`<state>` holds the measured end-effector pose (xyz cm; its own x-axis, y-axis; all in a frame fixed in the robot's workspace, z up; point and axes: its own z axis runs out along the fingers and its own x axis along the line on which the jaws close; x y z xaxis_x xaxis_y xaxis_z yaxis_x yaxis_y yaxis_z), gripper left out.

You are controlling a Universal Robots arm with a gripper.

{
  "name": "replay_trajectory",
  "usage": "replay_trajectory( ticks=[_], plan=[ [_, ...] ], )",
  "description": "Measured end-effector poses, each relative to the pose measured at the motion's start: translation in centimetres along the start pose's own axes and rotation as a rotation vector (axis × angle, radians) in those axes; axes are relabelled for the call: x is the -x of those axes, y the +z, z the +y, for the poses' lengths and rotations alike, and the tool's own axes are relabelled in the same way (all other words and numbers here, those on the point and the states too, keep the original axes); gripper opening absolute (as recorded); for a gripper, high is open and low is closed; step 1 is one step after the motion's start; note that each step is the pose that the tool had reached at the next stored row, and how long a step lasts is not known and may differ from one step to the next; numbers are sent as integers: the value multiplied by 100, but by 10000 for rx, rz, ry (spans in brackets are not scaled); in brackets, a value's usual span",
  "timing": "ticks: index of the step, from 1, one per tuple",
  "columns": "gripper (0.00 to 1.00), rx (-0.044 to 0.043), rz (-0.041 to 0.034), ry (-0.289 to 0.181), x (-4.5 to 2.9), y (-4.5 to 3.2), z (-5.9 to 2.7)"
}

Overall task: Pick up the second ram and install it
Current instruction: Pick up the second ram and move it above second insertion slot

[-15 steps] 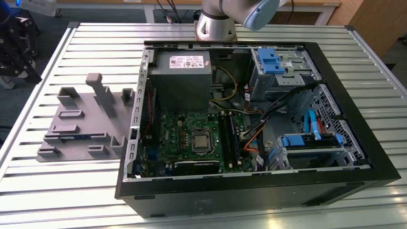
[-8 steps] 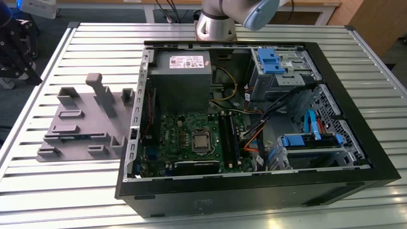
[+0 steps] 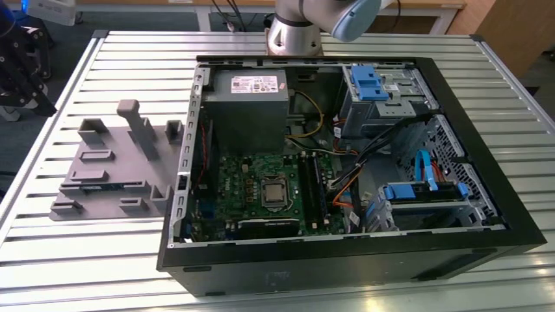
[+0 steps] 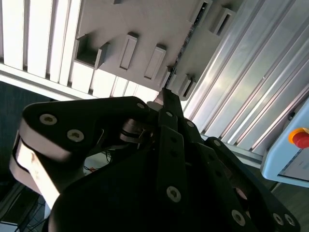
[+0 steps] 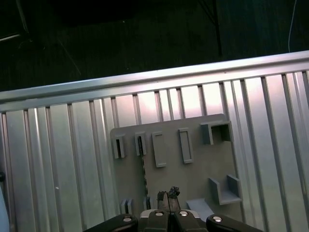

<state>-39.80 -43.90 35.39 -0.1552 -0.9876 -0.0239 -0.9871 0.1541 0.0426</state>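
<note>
The second ram (image 3: 101, 187) is a thin green-blue strip in the grey fixture (image 3: 104, 169), left of the computer case in the exterior view. In the first wrist view it shows as a narrow dark edge (image 5: 143, 171) held between the fixture's small slots. My gripper (image 5: 167, 194) hangs well above the fixture (image 5: 193, 169), its fingertips just beside the ram's line. The fingers are shut together with nothing between them. In the second wrist view the gripper (image 4: 164, 95) tapers to a point near the ram's edge (image 4: 187, 42).
The open computer case (image 3: 485, 162) lies on the ribbed metal table (image 3: 130, 58), with the green motherboard (image 3: 251, 188) and its long black slots (image 3: 310, 188) inside. The arm's base (image 3: 293, 36) stands behind the case. A red button (image 4: 300, 137) sits beside the table.
</note>
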Motion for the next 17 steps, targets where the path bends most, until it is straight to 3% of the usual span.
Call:
replay_trajectory(
  ticks=[10,13,17],
  plan=[
    [11,-1,0,0,0,-1,0],
    [24,-1,0,0,0,-1,0],
    [24,-1,1,-2,0,4,0]
  ],
)
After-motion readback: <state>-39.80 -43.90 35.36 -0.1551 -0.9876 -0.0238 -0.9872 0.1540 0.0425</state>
